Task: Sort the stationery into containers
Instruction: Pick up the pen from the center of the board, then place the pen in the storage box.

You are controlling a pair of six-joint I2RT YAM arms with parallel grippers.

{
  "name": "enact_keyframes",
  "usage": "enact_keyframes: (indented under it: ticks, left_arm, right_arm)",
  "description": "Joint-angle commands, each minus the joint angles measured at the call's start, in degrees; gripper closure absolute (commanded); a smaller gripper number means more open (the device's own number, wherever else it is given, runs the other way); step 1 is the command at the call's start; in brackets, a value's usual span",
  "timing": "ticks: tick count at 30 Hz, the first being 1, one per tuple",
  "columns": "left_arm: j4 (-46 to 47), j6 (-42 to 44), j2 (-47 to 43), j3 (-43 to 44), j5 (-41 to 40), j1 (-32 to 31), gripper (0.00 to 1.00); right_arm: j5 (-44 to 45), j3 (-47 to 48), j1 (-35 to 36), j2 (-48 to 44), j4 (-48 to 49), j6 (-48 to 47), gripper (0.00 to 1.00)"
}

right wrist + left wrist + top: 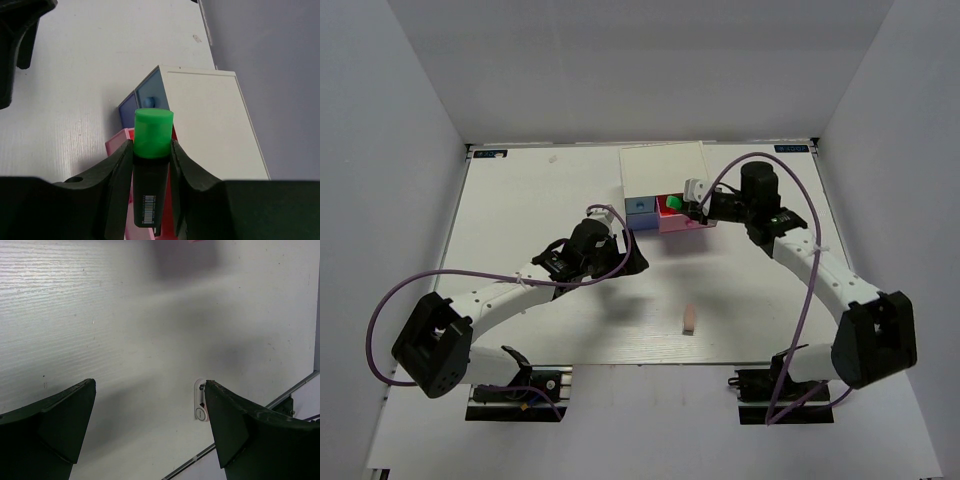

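My right gripper (152, 150) is shut on a black highlighter with a green cap (153, 127), held over the open pink drawer (116, 146) of the white-topped box (210, 120). In the top view the green cap (674, 204) sits above that pink drawer (682, 224), with something red (667, 211) inside it. The light blue drawer front (640, 205) is closed. A small pinkish item with a slotted casing lies on the table near the front. My left gripper (632, 256) is open and empty above bare table (150, 340). The erasers and other highlighters are out of view.
The box (662, 165) stands at the back middle of the white table. A periwinkle front (127, 107) shows under the light blue one (149, 92). The small pinkish item (199, 401) lies by my left gripper's right finger (240, 425). The table edge (280, 400) runs close by.
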Motion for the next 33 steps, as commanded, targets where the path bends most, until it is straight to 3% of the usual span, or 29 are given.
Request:
enact_keyframes:
  ticks: [1, 9, 10, 12, 15, 20, 24, 26, 27, 28, 32, 33]
  left_arm:
    - [0.6, -0.1, -1.6, -0.5, -0.6, 0.1, 0.0]
    - [0.6, -0.1, -2.1, -1.0, -1.2, 0.1, 0.0]
    - [0.6, -0.1, -2.1, -1.0, -1.2, 0.1, 0.0]
    - [0.6, -0.1, -1.5, -0.5, -1.2, 0.1, 0.0]
    - [0.6, -0.1, -1.0, -0.5, -1.2, 0.1, 0.0]
    - [0.6, -0.1, -1.0, 0.1, -1.2, 0.1, 0.0]
    - [0.6, -0.1, -1.0, 0.1, -1.2, 0.1, 0.0]
    - [0.1, -0.1, -1.0, 0.1, -1.2, 0.1, 0.0]
    - [0.1, -0.1, -1.0, 0.1, -1.2, 0.1, 0.0]
    - [0.1, -0.1, -1.0, 0.1, -1.2, 0.1, 0.0]
    - [0.1, -0.1, -1.0, 0.1, -1.2, 0.1, 0.0]
    - [0.1, -0.1, -1.0, 0.1, -1.2, 0.1, 0.0]
  right_arm:
    - [-6.5, 2.3, -0.7, 2.6, 9.5, -1.7, 0.84]
    - [-5.8, 3.2, -1.9, 7.3, 10.6, -1.6, 0.81]
    - [-5.5, 3.0, -2.0, 7.4, 10.7, -1.7, 0.78]
    - [-5.4, 3.2, -2.3, 8.0, 10.6, -0.8, 0.64]
    - [-4.8, 3.4, -2.6, 8.2, 9.5, -0.7, 0.57]
    - [-4.3, 3.5, -3.1, 8.1, 9.4, -0.3, 0.48]
    - [-4.8, 3.3, -3.9, 7.1, 10.2, 1.8, 0.48]
    - [-6.5, 3.1, -4.2, 5.8, 10.3, 2.7, 0.63]
    - [-6.9, 3.2, -4.6, 5.4, 9.4, 3.4, 0.75]
    - [-8.5, 3.6, -4.9, 5.3, 6.9, 3.4, 0.96]
    - [-16.2, 10.2, -5.8, 7.4, -13.8, -8.5, 1.0]
    - [-17.3, 12.6, -6.0, 8.1, -25.3, -11.0, 1.0]
